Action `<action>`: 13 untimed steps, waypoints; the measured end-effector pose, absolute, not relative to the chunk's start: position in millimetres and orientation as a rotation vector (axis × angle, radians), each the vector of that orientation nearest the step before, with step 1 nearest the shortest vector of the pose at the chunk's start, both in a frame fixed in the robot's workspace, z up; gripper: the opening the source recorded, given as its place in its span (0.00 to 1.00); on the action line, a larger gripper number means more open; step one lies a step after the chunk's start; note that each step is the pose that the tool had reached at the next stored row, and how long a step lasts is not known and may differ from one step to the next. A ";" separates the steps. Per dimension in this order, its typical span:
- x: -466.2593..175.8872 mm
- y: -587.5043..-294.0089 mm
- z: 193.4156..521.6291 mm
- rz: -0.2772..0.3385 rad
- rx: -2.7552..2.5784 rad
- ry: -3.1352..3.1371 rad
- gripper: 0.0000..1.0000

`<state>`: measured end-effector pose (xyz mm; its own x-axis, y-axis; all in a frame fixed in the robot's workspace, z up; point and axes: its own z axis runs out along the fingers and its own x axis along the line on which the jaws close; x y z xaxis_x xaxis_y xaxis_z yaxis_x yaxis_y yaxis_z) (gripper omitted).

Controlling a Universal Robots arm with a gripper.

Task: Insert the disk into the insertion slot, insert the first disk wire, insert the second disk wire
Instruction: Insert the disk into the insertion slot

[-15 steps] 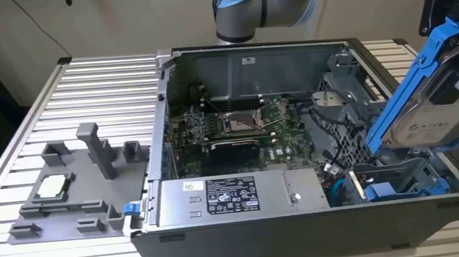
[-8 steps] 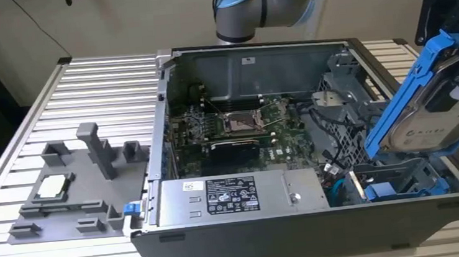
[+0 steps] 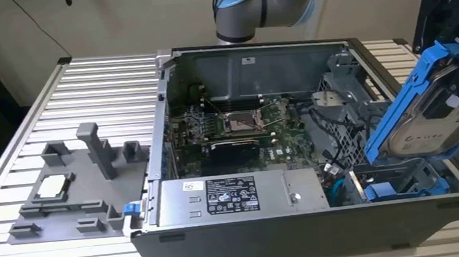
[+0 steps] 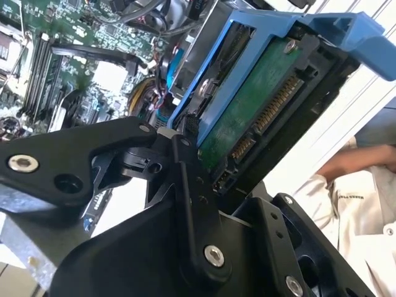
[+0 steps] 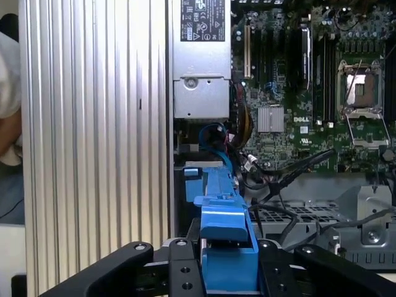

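First wrist view puts the hand (image 5: 226, 272) nearest me, closed on the disk (image 5: 224, 229), with the blue frame pinched between the two black fingers (image 5: 179, 266). Looking along the frame, I see a blue cable (image 5: 216, 133) and loose dark wires just beyond its far end, then the motherboard (image 5: 297, 124) farther off.

The disk is not in its slot yet. I judge the job to be lining up: level the disk, set its frame square to the opening, steer clear of those wires, and go in slowly so nothing binds.

In the second wrist view I get the disk's underside, with its green circuit board (image 4: 247, 105) and the connector row where the wires will plug in, plus a person's sleeve (image 4: 352, 210) outside the case.

For the tilt I rely on the exterior view: the disk hangs steeply slanted at that view's right, above the drive bay (image 3: 408, 178) in the near corner of the computer case (image 3: 305, 234), which sits on the ribbed bench (image 3: 101, 90).
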<state>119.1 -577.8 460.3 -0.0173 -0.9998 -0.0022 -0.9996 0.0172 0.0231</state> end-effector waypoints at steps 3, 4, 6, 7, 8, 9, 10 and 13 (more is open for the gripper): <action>119.0 -577.8 456.9 -0.024 2.193 -2.232 0.33; 119.1 -577.8 455.7 -0.024 2.194 -2.232 0.33; 119.1 -577.8 453.4 -0.024 2.194 -2.232 0.33; 119.1 -577.8 452.4 -0.024 2.195 -2.231 0.33; 119.1 -577.8 451.5 -0.023 2.197 -2.229 0.33; 119.0 -577.8 450.6 -0.023 2.199 -2.228 0.33; 119.1 -577.8 449.7 -0.023 2.200 -2.226 0.33; 119.1 -577.8 446.4 -0.022 2.203 -2.225 0.33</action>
<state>119.1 -577.8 446.4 -0.0099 -0.9999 -0.0023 -0.9998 0.0098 0.0178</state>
